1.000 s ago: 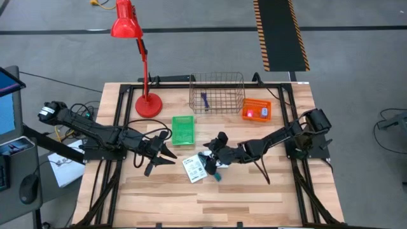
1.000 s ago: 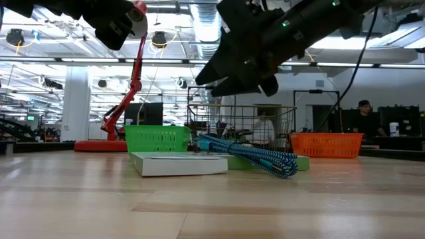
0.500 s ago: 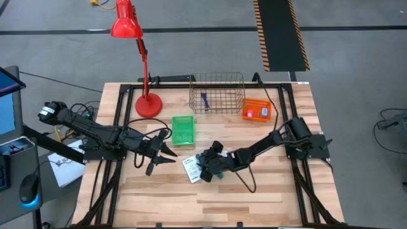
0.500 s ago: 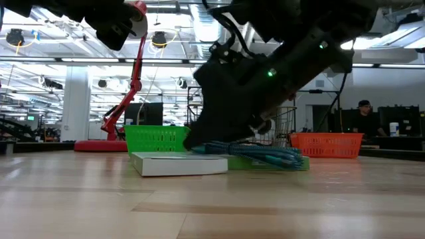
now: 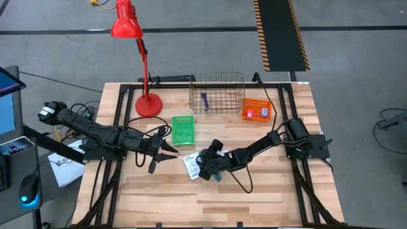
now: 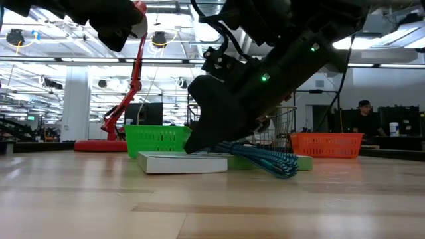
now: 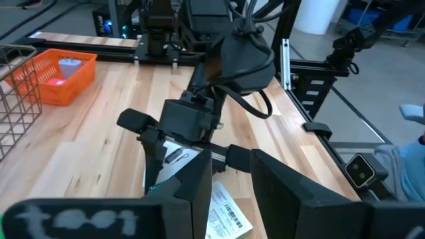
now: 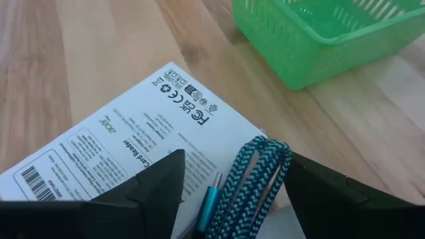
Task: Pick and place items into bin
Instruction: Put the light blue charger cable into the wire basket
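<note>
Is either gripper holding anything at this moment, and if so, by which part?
Nothing is held yet. The right gripper is open, its fingers either side of the teal braided cable lying on the white box. The left gripper hangs open, empty.

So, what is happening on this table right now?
The right gripper is down at the teal braided cable, which lies on a white printed box beside the green basket; its jaws are open around the cable. The left gripper hovers nearby, open. The wire basket holds a blue pen.
</note>
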`<action>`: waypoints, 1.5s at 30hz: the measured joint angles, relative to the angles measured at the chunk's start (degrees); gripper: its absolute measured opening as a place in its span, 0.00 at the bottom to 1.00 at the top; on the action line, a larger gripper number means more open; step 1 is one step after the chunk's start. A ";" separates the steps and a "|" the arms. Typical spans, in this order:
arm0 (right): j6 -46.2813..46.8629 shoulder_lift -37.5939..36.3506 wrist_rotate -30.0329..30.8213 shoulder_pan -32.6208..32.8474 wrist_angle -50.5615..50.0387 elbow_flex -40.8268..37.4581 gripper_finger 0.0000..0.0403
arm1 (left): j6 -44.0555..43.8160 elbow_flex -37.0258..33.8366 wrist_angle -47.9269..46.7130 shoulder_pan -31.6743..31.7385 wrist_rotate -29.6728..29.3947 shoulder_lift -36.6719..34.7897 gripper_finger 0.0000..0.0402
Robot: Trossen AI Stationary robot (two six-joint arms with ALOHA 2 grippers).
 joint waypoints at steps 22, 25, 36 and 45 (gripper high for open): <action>-0.61 -7.87 -1.91 0.05 -7.73 -0.17 0.06 | -2.88 0.01 0.01 0.01 -0.20 0.00 0.23; -1.36 -11.07 -1.78 -0.58 -9.36 -0.17 0.10 | -2.93 0.01 0.01 -0.01 -0.20 0.00 0.23; -19.70 -26.88 -1.53 -10.82 -11.36 -0.15 0.04 | -2.95 0.01 0.03 0.01 -0.20 0.00 0.23; -36.19 -34.39 -3.38 -27.38 -6.23 -0.11 0.06 | -2.93 0.01 0.01 0.00 -0.19 0.00 0.23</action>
